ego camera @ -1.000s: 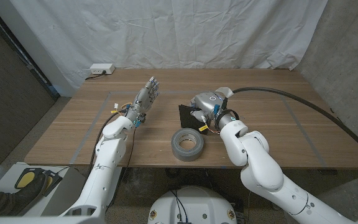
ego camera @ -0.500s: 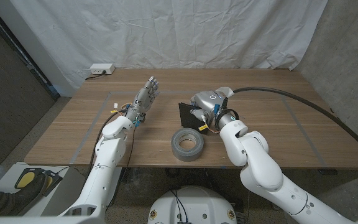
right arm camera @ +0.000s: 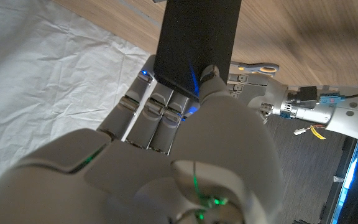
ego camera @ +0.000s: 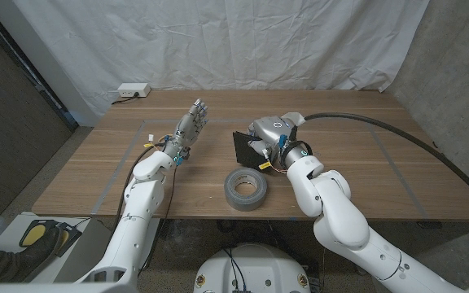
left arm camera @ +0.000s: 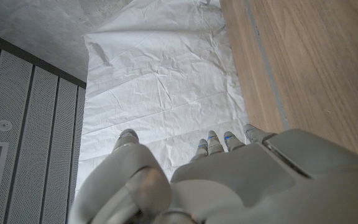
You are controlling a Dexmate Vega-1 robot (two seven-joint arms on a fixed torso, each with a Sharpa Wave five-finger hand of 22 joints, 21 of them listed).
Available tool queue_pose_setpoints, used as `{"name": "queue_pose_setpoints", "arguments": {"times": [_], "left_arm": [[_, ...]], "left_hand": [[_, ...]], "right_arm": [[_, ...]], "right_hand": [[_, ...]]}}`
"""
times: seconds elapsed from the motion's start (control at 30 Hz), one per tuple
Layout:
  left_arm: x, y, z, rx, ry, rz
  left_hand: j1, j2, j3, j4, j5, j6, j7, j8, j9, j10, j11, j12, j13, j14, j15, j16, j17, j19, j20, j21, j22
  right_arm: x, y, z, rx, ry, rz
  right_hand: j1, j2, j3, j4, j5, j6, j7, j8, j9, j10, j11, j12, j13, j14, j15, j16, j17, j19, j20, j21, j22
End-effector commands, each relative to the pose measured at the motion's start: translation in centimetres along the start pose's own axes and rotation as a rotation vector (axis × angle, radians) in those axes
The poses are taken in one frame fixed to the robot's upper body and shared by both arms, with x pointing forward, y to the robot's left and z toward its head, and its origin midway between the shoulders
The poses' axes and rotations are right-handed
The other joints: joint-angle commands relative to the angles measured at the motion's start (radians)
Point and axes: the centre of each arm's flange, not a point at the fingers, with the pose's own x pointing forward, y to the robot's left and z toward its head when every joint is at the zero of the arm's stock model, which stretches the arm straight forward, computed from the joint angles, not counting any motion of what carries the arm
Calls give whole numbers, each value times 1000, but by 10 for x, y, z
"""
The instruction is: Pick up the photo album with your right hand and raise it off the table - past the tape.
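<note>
A wrinkled white sheet (ego camera: 243,41) is hanging behind the wooden bench (ego camera: 357,167), with a grey wall running along the right side and a dark panel standing off to the left. A small white box (ego camera: 133,90) with a cable is sitting at the bench's far left corner. Thin tape lines (ego camera: 129,167) are marking the wood on both sides.

A grey roll of tape (ego camera: 246,190) is lying flat near the front edge, roughly at the middle. Just beyond it, the right hand (ego camera: 270,135) is gripping the black photo album (ego camera: 244,146), which is standing tilted on edge; whether its lower corner is touching the wood cannot be told. In the right wrist view the fingers (right arm camera: 160,106) are lying along one face of the album (right arm camera: 194,37) while the thumb is pressing the other (a blue glow is falling on the cover).

The left hand (ego camera: 190,126) is standing raised over the bench's left half, fingers stretched level toward the sheet and slightly apart, holding nothing, well apart from the album.
</note>
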Motion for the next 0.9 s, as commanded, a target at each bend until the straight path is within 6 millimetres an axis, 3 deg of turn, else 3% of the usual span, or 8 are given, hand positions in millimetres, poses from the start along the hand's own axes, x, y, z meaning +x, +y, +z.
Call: {"name": "queue_pose_setpoints", "arguments": {"times": [0.03,0.27,0.9], "left_arm": [[0,3,5,14,-8,4],[-1,6,7,36,-1,16],[-6,5,10,13,-19,12]], "left_hand": [[9,0,-3,2,-3,-5,9,2,3,-7,5,4,5,-6,-3,4,2,-18,-60,2,2],[12,1,-4,1,-4,-4,8,3,3,-6,7,4,5,-6,-3,4,1,-13,-79,3,1],[15,2,-7,0,-4,0,9,4,2,-3,6,5,5,-3,-5,5,1,-12,-74,4,1]], "right_arm": [[1,-10,3,-5,-6,-17],[1,-15,4,-10,-5,-31],[-3,-33,7,-30,-12,-51]], "right_hand": [[61,46,1,8,-1,64,-54,4,4,19,-11,6,4,12,-40,8,6,5,-115,6,3],[63,48,-1,11,-2,68,-55,4,7,24,-10,7,5,15,-40,11,12,3,-115,9,4],[63,50,-6,17,-3,72,-54,3,13,29,-10,6,10,21,-39,15,27,2,-113,19,7]]}}
